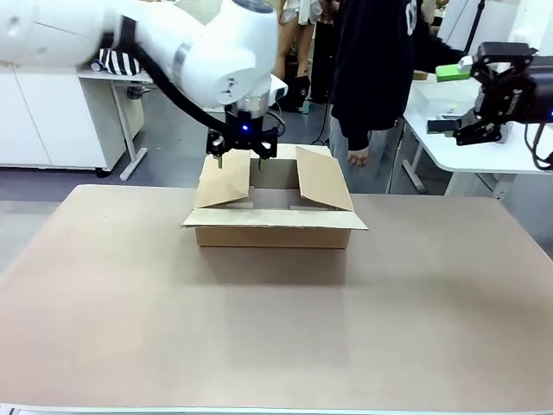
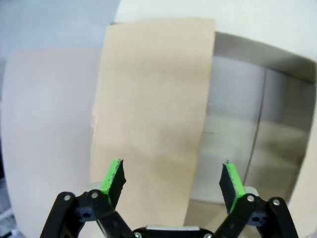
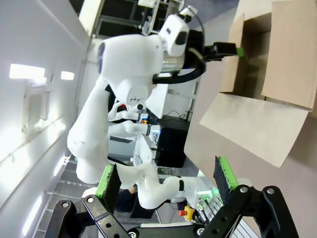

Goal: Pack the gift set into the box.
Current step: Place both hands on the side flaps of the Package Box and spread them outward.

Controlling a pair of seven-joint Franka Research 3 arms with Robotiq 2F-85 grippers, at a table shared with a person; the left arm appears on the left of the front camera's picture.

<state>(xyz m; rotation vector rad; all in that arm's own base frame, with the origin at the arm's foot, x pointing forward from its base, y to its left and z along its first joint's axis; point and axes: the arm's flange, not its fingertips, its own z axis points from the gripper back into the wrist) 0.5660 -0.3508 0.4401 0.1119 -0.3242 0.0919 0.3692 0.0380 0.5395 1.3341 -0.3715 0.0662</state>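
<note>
front view: nearest the camera we record the table, a plain brown top. the box sits on it directly under the left gripper, with its flaps open. the fingertips hang just over the flap on that gripper's side, and we cannot tell whether they touch it. the fingers stand apart and hold nothing. the right gripper is raised well away on the box's other side, clear of the table. a person in dark clothing stands beyond the box, one hand hanging near the far flap.

left wrist view: the left gripper shows its green pads spread wide with nothing between them. below the fingers lies an open flap of the box, with the carton's interior to one side of it.

right wrist view: the right gripper is spread and empty. far ahead of its fingers we note the box and the left arm over it.
</note>
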